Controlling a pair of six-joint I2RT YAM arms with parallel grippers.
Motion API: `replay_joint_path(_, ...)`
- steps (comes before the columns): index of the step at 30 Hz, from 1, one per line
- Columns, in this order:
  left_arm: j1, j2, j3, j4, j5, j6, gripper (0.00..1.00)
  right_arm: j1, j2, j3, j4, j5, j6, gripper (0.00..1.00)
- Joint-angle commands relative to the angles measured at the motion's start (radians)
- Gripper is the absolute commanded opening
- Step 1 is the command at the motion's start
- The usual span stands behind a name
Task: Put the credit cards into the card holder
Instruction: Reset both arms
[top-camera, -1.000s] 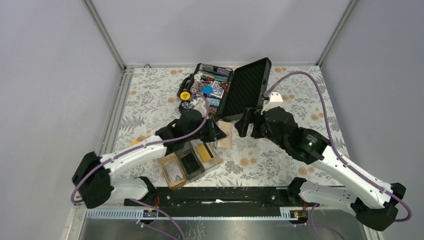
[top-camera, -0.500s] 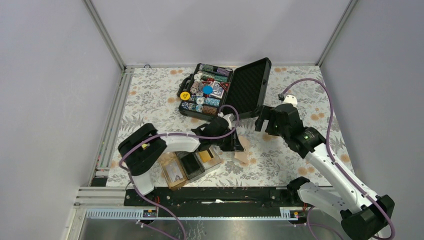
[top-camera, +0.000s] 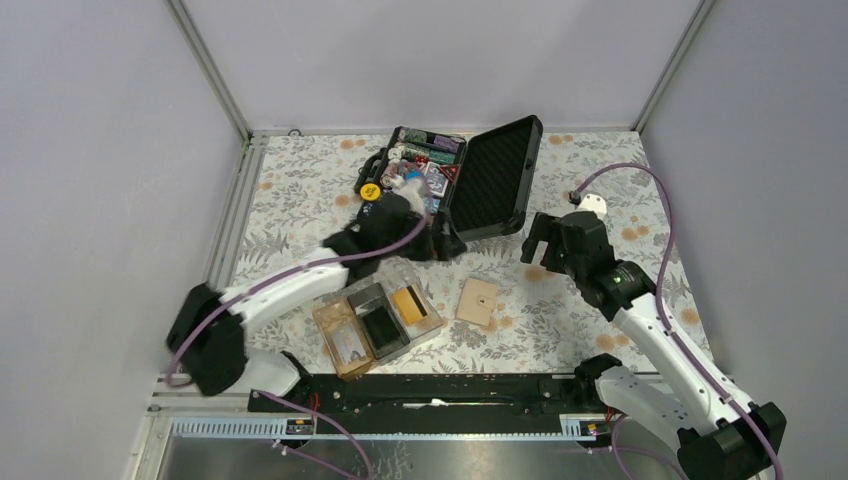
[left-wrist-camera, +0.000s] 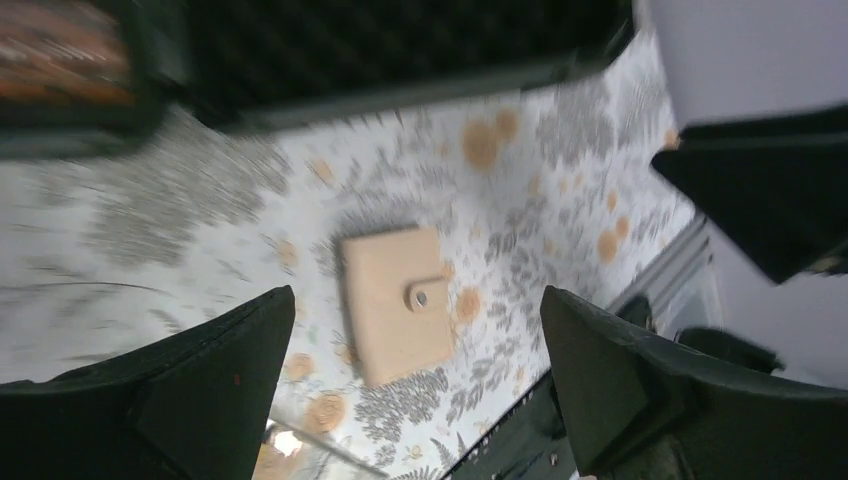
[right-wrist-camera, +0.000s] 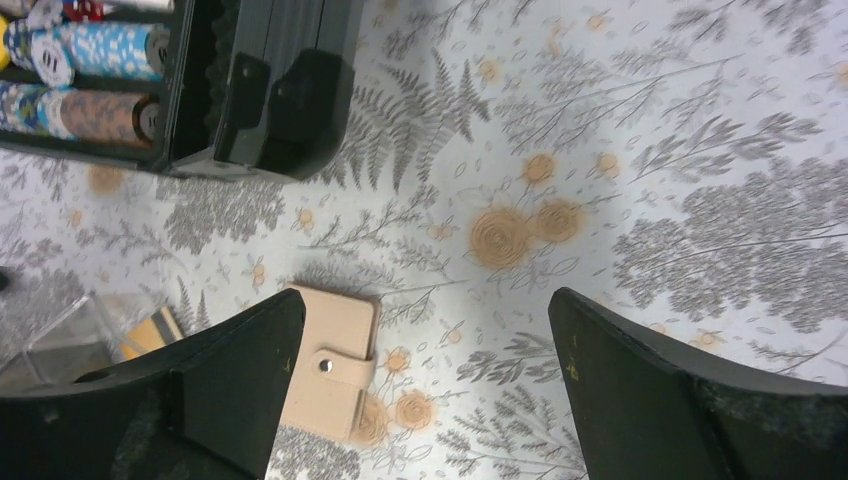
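A tray lies near the front edge, its three compartments side by side. One gold-orange credit card (top-camera: 407, 302) rests in its right compartment; a corner of that card (right-wrist-camera: 152, 330) shows in the right wrist view. My left gripper (top-camera: 440, 244) is open and empty, hovering by the chip case with a closed beige wallet (left-wrist-camera: 395, 305) on the table below it. My right gripper (top-camera: 536, 244) is also open and empty, up and to the right of the wallet (top-camera: 478, 300). No other credit cards are visible.
An open black chip case (top-camera: 490, 175) full of poker chips stands at the back, its foam lid raised. A metal rail (top-camera: 225, 240) borders the floral cloth on the left. The black base bar (top-camera: 430, 390) runs along the near edge.
My left gripper opened and let go of the beige wallet, then swung back toward the chip case. The wallet now lies flat on the cloth. My right gripper pulled away to the right.
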Motion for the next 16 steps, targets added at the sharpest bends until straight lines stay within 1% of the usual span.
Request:
replay_joint_path(1, 0.146, -0.244, 0.027, -0.183, -0.142, 0.092, 0.99, -0.006, -0.080, -0.003, 0.045, 0.137, -0.053, 1.00)
replay_joint_path(3, 0.232, -0.358, 0.006, -0.275, -0.230, 0.104, 0.99, -0.006, -0.123, -0.017, 0.077, 0.152, -0.094, 1.00)
replay_joint_path(6, 0.380, -0.510, -0.051, -0.345, -0.338, 0.138, 0.99, -0.005, -0.188, -0.042, 0.130, 0.145, -0.116, 1.00)
replay_joint_path(9, 0.536, -0.609, -0.110, -0.385, -0.309, 0.145, 0.99, -0.005, -0.223, -0.055, 0.137, 0.159, -0.120, 1.00)
replay_joint_path(11, 0.599, -0.644, -0.130, -0.409, -0.282, 0.145, 0.99, -0.005, -0.228, -0.051, 0.131, 0.174, -0.117, 1.00)
replay_joint_path(16, 0.652, -0.667, -0.151, -0.421, -0.244, 0.147, 0.99, -0.006, -0.219, -0.033, 0.110, 0.188, -0.114, 1.00)
